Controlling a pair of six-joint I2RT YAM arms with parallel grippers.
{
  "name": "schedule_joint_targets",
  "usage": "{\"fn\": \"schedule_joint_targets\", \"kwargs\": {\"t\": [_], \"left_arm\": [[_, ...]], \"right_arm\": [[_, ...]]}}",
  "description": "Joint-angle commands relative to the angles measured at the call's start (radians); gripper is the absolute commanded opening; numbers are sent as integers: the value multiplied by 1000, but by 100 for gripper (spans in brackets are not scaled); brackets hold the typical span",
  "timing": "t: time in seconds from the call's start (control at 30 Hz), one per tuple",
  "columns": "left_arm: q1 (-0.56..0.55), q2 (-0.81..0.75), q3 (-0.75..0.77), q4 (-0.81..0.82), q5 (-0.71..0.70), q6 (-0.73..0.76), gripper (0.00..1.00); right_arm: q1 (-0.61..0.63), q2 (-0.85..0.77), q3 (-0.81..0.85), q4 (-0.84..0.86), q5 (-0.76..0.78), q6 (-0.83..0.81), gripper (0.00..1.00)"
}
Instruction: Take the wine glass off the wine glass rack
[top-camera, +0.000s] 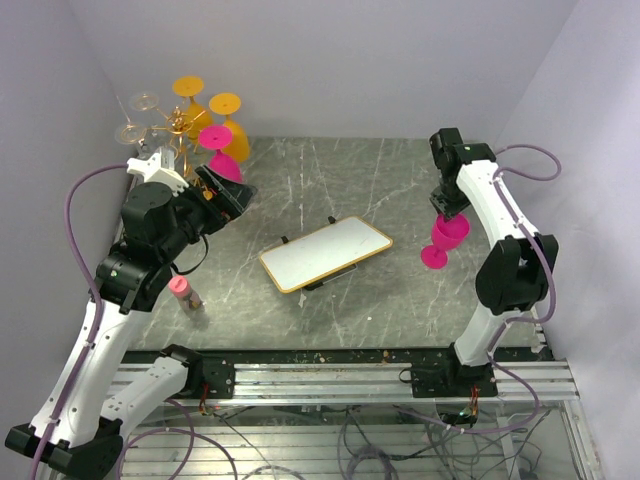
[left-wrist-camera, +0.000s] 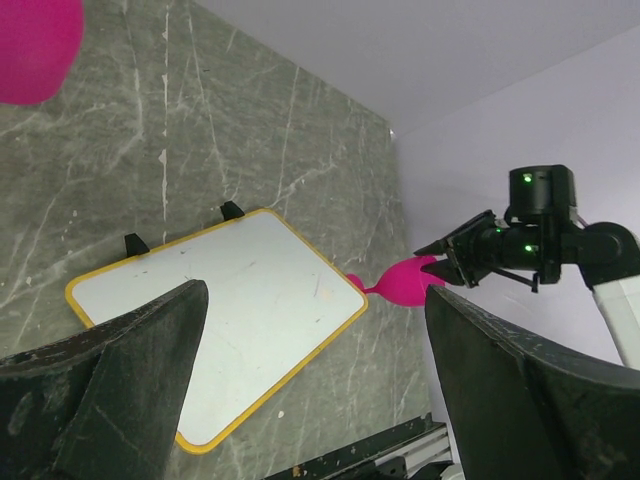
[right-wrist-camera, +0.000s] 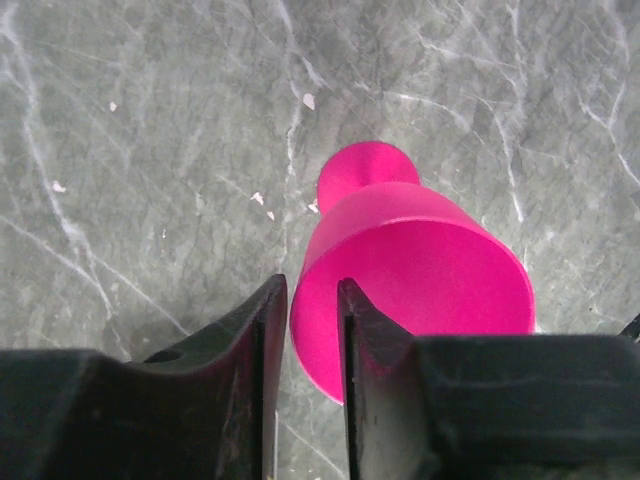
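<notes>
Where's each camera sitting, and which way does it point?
Top external: above and behind, looking down on the table; both arms show.
Left wrist: left arm, facing over the whiteboard toward the right hand; own fingers show.
Right wrist: right arm, pointing down; own fingers are opening at the pink wine glass's rim.
Shared: that glass, in all three.

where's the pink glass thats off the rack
Right side of the top view: the pink wine glass is upright, right of the white board, its rim between the right gripper's opening fingers.
</notes>
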Motion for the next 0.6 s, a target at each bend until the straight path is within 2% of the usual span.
{"fn": "schedule_joint_targets", "kwargs": {"t": [0.0, 0.07, 0.13, 0.17, 0.23, 0.3, 0.33, 0.43, 0.5, 0.57], "left_arm": [[4, -10, 22, -11, -45, 18, 99], [4, -11, 26, -17, -59, 20, 100], [4, -11, 26, -15, -67, 19, 99], [4, -11, 25, -16, -70, 17, 99], [4, -10, 18, -11, -77, 7, 99], [5, -10, 2, -5, -104, -14, 99], [5, -10, -3, -14, -140, -35, 100], [5, -5, -18, -126, -351, -232, 99], [5, -3, -49, -114, -439, -308, 99], [5, 5, -81, -61, -468, -338, 99]], "right_arm": [[-2, -110, 32, -2, 0, -53, 33], [-2, -141, 53, -13, -3, -67, 38], [-1, -176, 65, -7, 1, -89, 65], [-1, -197, 68, 2, 4, -108, 75], [-1, -237, 76, 11, 4, -142, 88], [0, -292, 56, 36, -14, -166, 97], [-2, -329, 27, 64, -43, -183, 99], [0, -480, -101, 194, -109, -223, 100], [0, -574, -185, 275, -114, -214, 100], [-1, -665, -257, 363, -100, -208, 100]]}}
